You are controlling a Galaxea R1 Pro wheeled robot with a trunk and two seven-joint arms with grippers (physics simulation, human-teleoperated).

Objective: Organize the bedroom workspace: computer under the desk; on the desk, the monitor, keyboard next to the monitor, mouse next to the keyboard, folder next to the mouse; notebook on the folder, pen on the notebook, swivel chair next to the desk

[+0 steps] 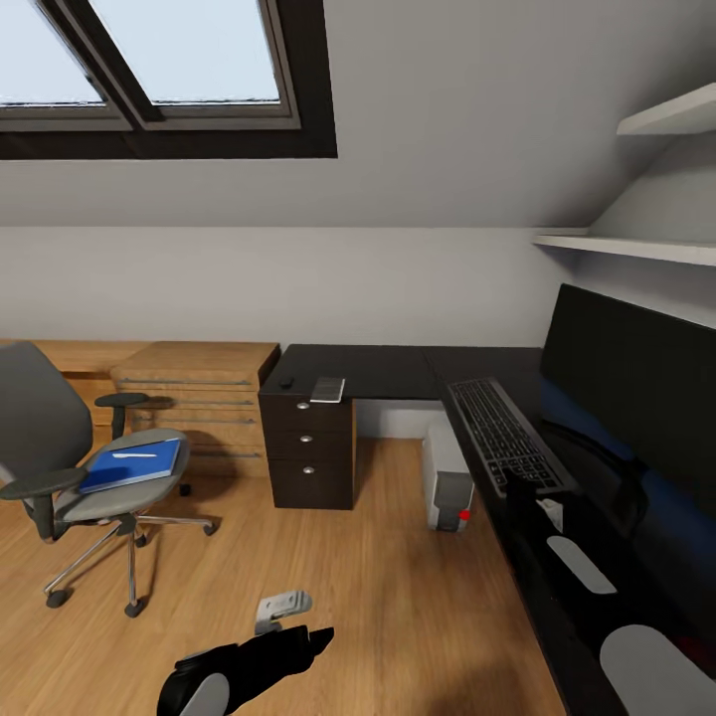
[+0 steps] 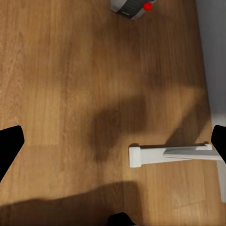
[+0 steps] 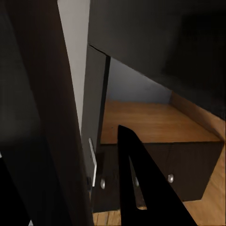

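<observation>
Black and low, the left arm [image 1: 244,664] is reaching over the wood floor [image 1: 328,587], its gripper [image 2: 113,146] spread wide, empty (right gripper's state unclear); the folder [image 1: 132,464] is lying on the swivel chair [image 1: 60,457].

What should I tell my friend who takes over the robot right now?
Left pincer: open, empty, over the wood floor.
Right pincer: by the silver-grey keyboard; open or shut unclear.
Done: wide black monitor on the matt black desk; light grey computer tower under it.
To do: bright blue folder with white pen on the grey swivel chair; light grey notebook and small dark mouse at the desk's far corner.
</observation>
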